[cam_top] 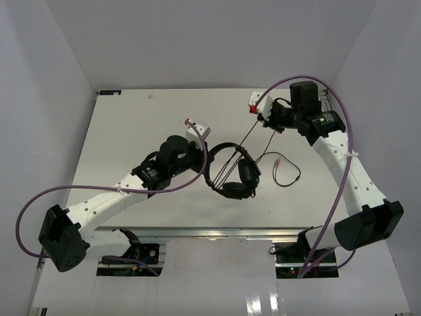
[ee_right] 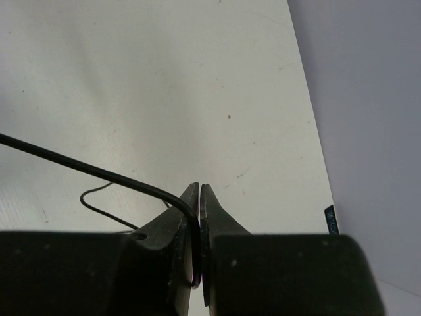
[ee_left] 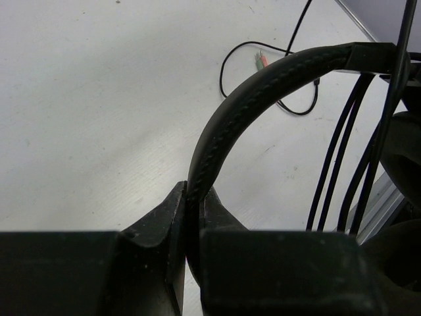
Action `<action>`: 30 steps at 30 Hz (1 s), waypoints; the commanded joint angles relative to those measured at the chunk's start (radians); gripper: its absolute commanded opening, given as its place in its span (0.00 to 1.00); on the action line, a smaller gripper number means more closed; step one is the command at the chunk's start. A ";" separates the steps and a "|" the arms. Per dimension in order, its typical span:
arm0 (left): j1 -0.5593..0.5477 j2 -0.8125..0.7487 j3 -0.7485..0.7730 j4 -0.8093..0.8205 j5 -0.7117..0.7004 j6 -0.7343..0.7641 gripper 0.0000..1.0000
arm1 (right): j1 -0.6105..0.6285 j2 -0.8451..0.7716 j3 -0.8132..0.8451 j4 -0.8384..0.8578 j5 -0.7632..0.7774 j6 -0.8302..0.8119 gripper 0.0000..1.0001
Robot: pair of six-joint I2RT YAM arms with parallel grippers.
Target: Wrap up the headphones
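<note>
Left gripper [ee_left: 196, 192] clamps the headphones [ee_left: 263, 79] by the headband; right gripper [ee_right: 199, 189] pinches the cord [ee_right: 85, 166].

Black headphones [cam_top: 247, 172]: the padded headband [ee_left: 263, 82] stands arched, clamped between the left fingers [ee_left: 158, 227]. The thin cord [ee_right: 85, 164] runs taut into the closed right fingers [ee_right: 227, 227], its plugs [cam_top: 279, 160] loose on the surface [cam_top: 131, 131].

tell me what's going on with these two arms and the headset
Two robot arms are wrapping a cord around a headset. The left gripper is shut on the headband of the headphones, steadying them over the table. The right gripper is shut on the thin cord, pulled taut toward the far right. A few strands already run across the headset. The plug end lies loose on the table.
</note>
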 commanded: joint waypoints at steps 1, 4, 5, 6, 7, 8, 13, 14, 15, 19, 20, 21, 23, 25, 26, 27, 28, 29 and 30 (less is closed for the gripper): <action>-0.009 -0.031 0.057 -0.068 0.008 0.027 0.00 | -0.039 -0.093 -0.087 0.129 -0.120 0.063 0.09; -0.008 -0.032 0.114 -0.090 -0.001 0.038 0.00 | -0.077 -0.116 -0.178 0.176 -0.191 0.115 0.09; -0.008 -0.032 0.124 -0.097 0.000 0.040 0.00 | -0.085 -0.119 -0.204 0.189 -0.214 0.129 0.09; -0.009 -0.030 0.144 -0.105 0.004 0.039 0.00 | -0.095 -0.121 -0.227 0.199 -0.236 0.143 0.09; -0.009 -0.029 0.172 -0.113 0.010 0.035 0.00 | -0.102 -0.121 -0.248 0.208 -0.262 0.159 0.09; -0.008 -0.028 0.193 -0.119 0.016 0.029 0.00 | -0.107 -0.121 -0.272 0.222 -0.296 0.177 0.09; -0.009 -0.014 0.288 -0.136 0.053 -0.022 0.00 | -0.120 -0.116 -0.387 0.339 -0.429 0.282 0.10; -0.008 -0.009 0.305 -0.138 0.064 -0.036 0.00 | -0.122 -0.113 -0.404 0.364 -0.457 0.306 0.10; -0.008 -0.004 0.319 -0.138 0.074 -0.050 0.00 | -0.123 -0.106 -0.417 0.389 -0.489 0.332 0.11; -0.009 0.023 0.379 -0.136 0.095 -0.112 0.00 | -0.125 -0.070 -0.453 0.539 -0.644 0.473 0.13; -0.009 0.034 0.398 -0.135 0.097 -0.128 0.00 | -0.124 -0.064 -0.471 0.588 -0.682 0.550 0.13; -0.008 0.045 0.418 -0.135 0.099 -0.144 0.00 | -0.124 -0.058 -0.494 0.658 -0.716 0.622 0.13; -0.008 0.062 0.458 -0.133 0.098 -0.173 0.00 | -0.125 -0.046 -0.542 0.864 -0.768 0.755 0.13; -0.008 0.074 0.504 -0.128 0.081 -0.207 0.00 | -0.125 -0.024 -0.572 1.027 -0.815 0.912 0.14; -0.009 0.078 0.519 -0.125 0.068 -0.225 0.00 | -0.125 -0.011 -0.582 1.097 -0.832 0.985 0.15; -0.009 0.083 0.535 -0.124 0.056 -0.240 0.00 | -0.125 0.001 -0.591 1.163 -0.846 1.053 0.16; -0.009 0.088 0.552 -0.124 0.046 -0.250 0.00 | -0.123 0.014 -0.603 1.235 -0.855 1.120 0.16; -0.009 0.096 0.570 -0.123 0.035 -0.261 0.00 | -0.122 0.029 -0.619 1.331 -0.864 1.201 0.16; -0.009 0.101 0.585 -0.123 0.027 -0.266 0.00 | -0.122 0.040 -0.633 1.392 -0.866 1.252 0.17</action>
